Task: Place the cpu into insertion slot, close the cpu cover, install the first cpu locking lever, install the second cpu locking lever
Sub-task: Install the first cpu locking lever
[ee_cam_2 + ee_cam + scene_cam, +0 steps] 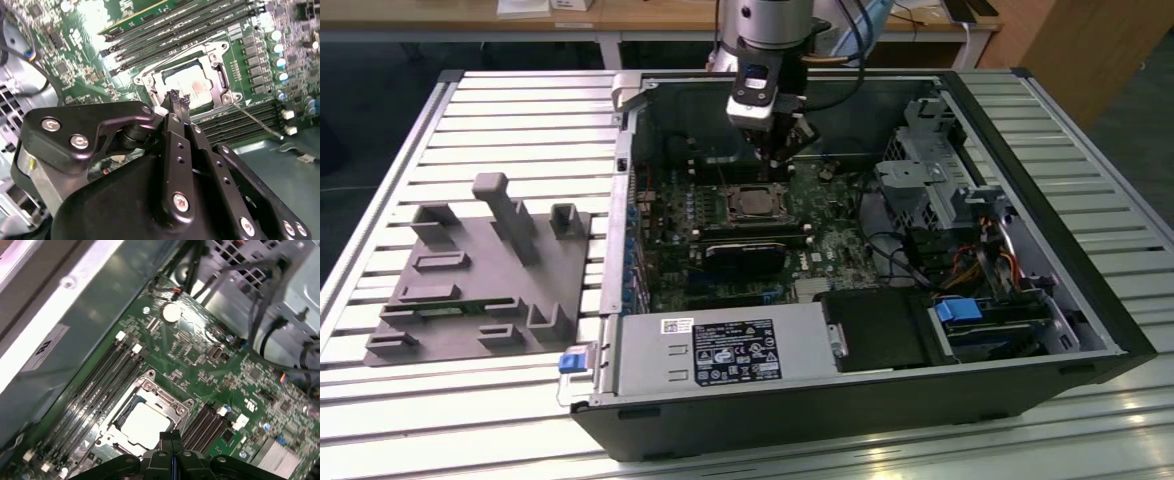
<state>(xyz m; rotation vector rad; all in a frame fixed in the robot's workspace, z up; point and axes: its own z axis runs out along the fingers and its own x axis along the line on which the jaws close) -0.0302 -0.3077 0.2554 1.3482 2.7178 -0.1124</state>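
Nearest in the exterior view, a silver power supply [720, 352] is seen against the near wall of the opened computer case [1107, 330]. At that view's left, a grey moulded fixture [480, 270] is laid on the slatted table [1067, 110], well apart from the case. Toward the middle, the cpu [145, 422] is found seated in the insertion slot [121, 416], with the cpu cover [157, 392] apparently lying down around it. A thin wire lever [255, 119] is seen reaching out from one socket corner. The chip is judged light, stiff and fragile, best taken by its edges. The cover is judged thin sheet metal, and the lever springy, best pushed near its free end. The gripper [178, 96] is held upright over the socket's edge, its fingers closed together with nothing clasped; contact cannot be told. At the right, a drive cage [927, 180] is fitted.
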